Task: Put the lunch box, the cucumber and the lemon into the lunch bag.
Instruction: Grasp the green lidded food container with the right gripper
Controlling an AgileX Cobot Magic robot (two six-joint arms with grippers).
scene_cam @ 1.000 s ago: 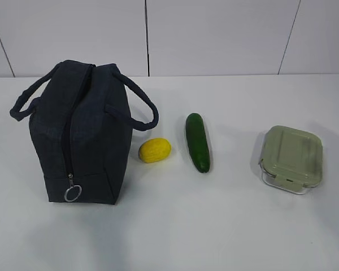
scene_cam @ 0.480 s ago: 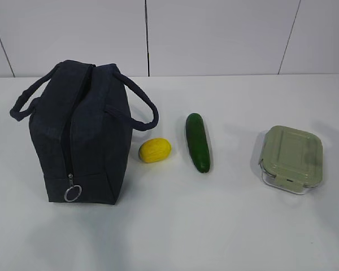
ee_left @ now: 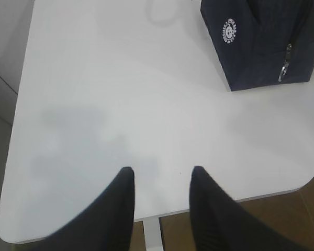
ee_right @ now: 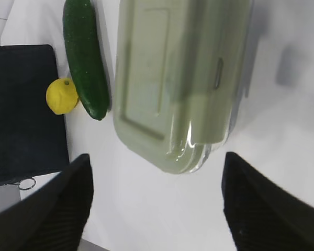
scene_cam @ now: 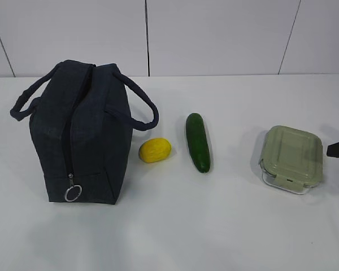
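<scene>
Right wrist view, claw [ee_right: 156, 201] spread wide, lunch box [ee_right: 180, 78] btwn.

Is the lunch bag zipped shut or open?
Open: the lunch bag stands upright with its zipper line open and the ring pull low on the end.

lunch bag [scene_cam: 79, 135] left | lemon [scene_cam: 154, 150] beside it | cucumber [scene_cam: 197, 141] middle | lunch box [scene_cam: 291, 158] right

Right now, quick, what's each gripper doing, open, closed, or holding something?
Left gripper: part open, holding nothing, over bare table.
Right gripper: wide open, empty, near the lunch box.
</scene>
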